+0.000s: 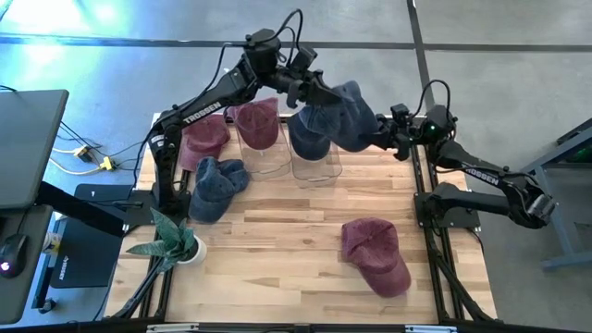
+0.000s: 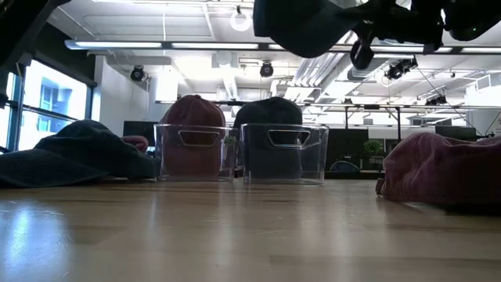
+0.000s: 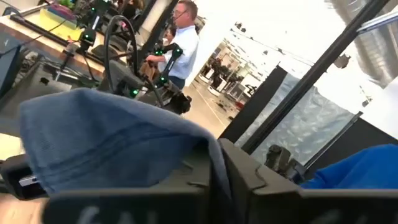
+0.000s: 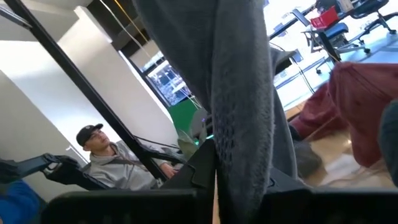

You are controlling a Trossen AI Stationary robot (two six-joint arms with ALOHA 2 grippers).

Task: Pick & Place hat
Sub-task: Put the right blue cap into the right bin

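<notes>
Looking down from above, you see both sets of fingers against the blue hat (image 1: 344, 116) they carry, the left gripper (image 1: 319, 94) on one side and the right gripper (image 1: 387, 137) on the other. The low view cuts the hat (image 2: 309, 25) off at the top edge, so you see only its dark underside and some arm hardware beside it. In the left wrist view the blue cloth (image 3: 112, 143) lies draped over the dark fingers (image 3: 205, 180), which are closed together on it; in the right wrist view a grey-blue fold (image 4: 242, 106) hangs straight down into the pinched fingers (image 4: 199, 171), clamped on the fabric. You cannot make out the brim in either wrist view.

The hat is faded denim-blue, soft and crumpled, stretched between the two grippers in the air above the right clear bin (image 1: 314, 159), well off the table (image 1: 277, 231). That bin already holds another blue hat (image 1: 307, 137); the left clear bin (image 1: 264, 157) beside it holds a maroon hat (image 1: 256, 122).

On the tabletop you have a maroon hat (image 1: 205, 139) and a blue one (image 1: 217, 187) at the left, and a maroon one (image 1: 375, 252) lying at the near right. A small potted plant (image 1: 174, 240) stands at the near left corner. People show in the room beyond, in both wrist views
</notes>
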